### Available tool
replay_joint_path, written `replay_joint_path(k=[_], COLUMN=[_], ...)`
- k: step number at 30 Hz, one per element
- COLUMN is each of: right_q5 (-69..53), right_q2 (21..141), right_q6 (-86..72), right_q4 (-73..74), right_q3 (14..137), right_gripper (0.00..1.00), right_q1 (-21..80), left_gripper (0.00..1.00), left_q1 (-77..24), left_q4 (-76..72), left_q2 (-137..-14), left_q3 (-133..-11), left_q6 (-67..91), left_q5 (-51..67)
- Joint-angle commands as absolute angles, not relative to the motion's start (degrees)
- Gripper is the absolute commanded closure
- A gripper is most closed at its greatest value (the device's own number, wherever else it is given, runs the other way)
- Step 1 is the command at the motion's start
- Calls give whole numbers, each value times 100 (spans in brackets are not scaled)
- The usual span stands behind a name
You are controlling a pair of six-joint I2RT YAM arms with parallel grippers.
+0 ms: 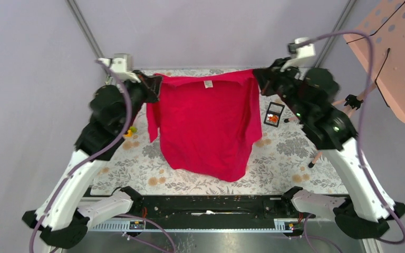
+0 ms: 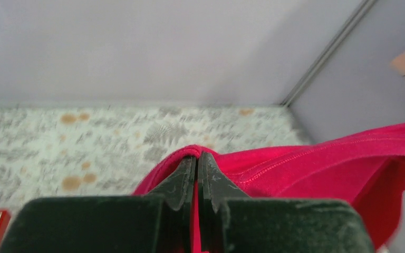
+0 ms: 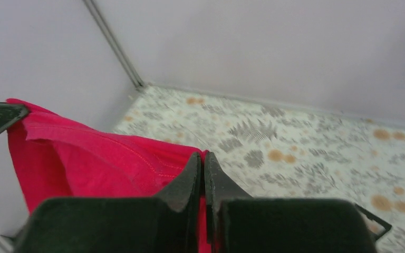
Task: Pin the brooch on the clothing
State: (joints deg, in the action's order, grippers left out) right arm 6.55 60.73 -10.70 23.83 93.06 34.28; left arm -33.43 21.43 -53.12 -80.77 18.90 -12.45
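Bright, even light with faint shadows; wrist views are soft, tablecloth (image 2: 84,142) blurred.

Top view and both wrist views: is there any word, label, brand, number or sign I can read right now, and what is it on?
No text can be read in any view.
Neck label on the shirt: white, any print too small to read.
Case right of the shirt: black, no marking can be made out.
Wrist views: only red cloth, floral tablecloth and walls; no writing.
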Motion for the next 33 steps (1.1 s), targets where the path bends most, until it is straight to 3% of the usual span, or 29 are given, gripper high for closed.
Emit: replay_joint_path(k=[1, 4, 13, 18, 22, 29, 33], right_q5=[1361, 1015, -969, -2336, -2714, -1961, -1033], right_q2=[6149, 6106, 5410, 4914, 4679, 4915, 5145], right_q6=[-613, -461, 241, 374, 256, 400, 784], right_q4=[1574, 1550, 967, 536, 433, 1018, 973], right_q3=[9137, 9441, 9626, 9569, 9772, 10254, 9948], right_gripper=[100, 100, 94, 93, 95, 95, 94], right_q1=[3406, 3410, 3410, 3409, 3406, 3410, 3411], left_gripper=[100, 100, 100, 100, 100, 100, 100], left_q1=[-3287, -3287, -3283, -3287, -3285, -3287, -3283], left_q4=[1125, 843, 92, 99, 34, 22, -204], left_q2=[-5175, -5046, -4377, -3861, -3501, -3571, -3858], left_q3=[-7680, -7844, -8054, -8299, -8467, -8635, -8216], left_q6=[1742, 1606, 1170, 1289, 1485, 1630, 1367], left_q5=[-2071, -1969, -138, 289, 485, 442, -393])
